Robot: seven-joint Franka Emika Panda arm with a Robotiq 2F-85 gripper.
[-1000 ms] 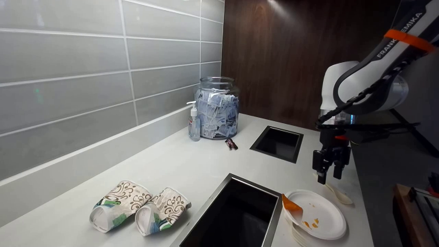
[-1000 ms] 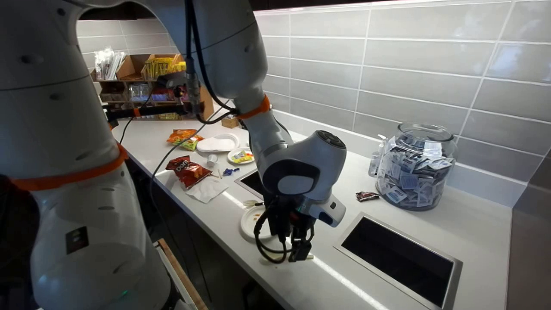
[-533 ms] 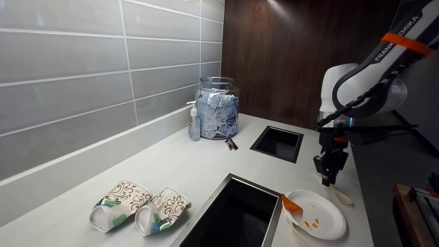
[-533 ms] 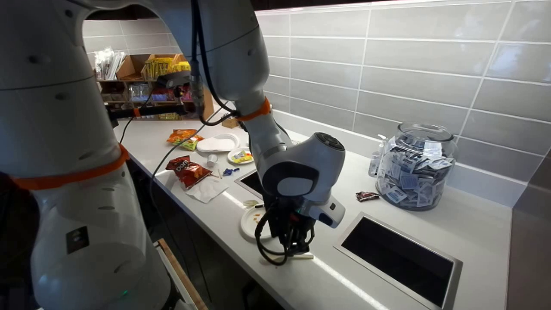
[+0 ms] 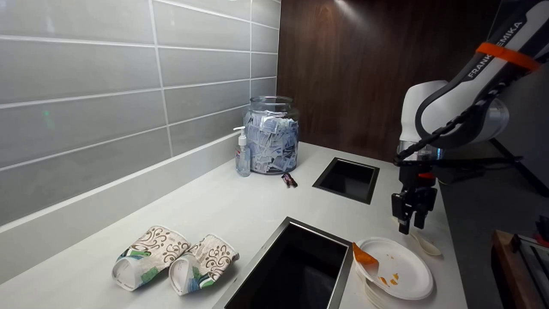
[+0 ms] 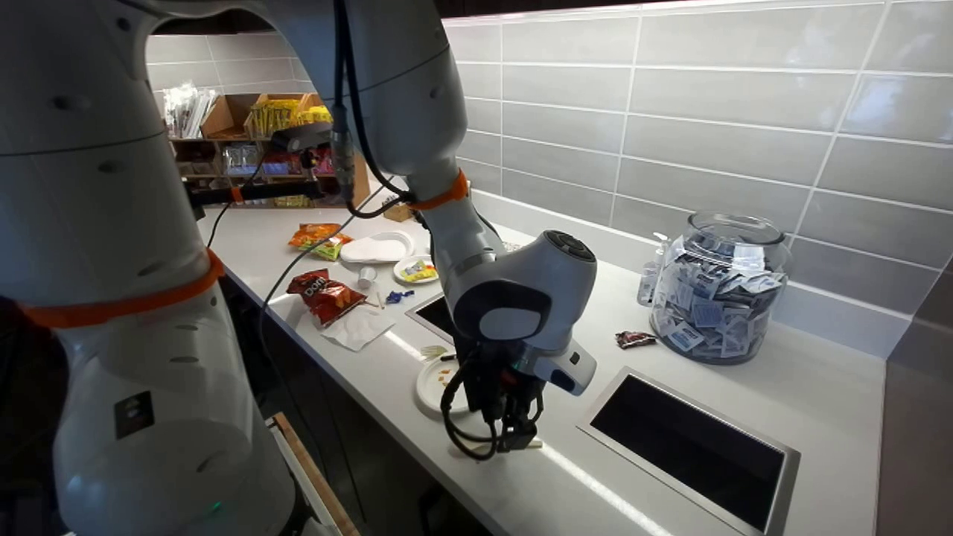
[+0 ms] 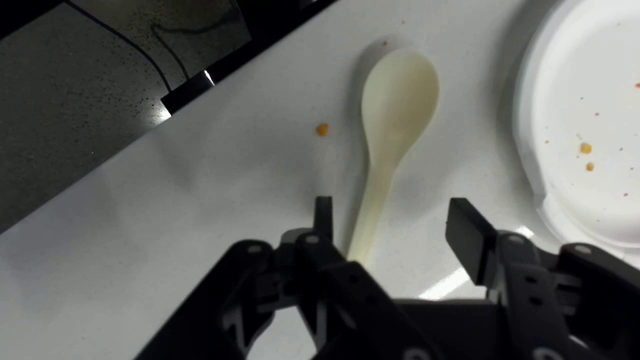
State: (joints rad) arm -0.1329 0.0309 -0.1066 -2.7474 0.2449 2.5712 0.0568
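A cream-coloured spoon (image 7: 400, 100) lies on the white counter, its bowl toward the top of the wrist view. My gripper (image 7: 390, 220) is above its handle with the jaws apart. The handle passes below the gap, nearer the left finger (image 7: 323, 215), and its lower end is hidden behind the gripper. Nothing is held. In an exterior view the gripper (image 5: 411, 225) hangs over the handle, with the spoon's bowl (image 5: 429, 247) showing beyond. Beside the spoon stands a white plate (image 5: 411, 266) with crumbs and an orange folded piece (image 5: 364, 256) at its rim.
The counter edge (image 7: 150, 131) runs close to the spoon. Two crumpled paper cups (image 5: 150, 257), dark framed panels (image 5: 300, 266), a pump bottle (image 5: 242, 156) and a glass jar (image 5: 272, 141) of packets share the counter. Snack bags (image 6: 326, 296) lie farther along.
Half a second ago the jaws were together; now they are apart again, as they were a second ago. The gripper sits slightly lower. The spoon looks unmoved.
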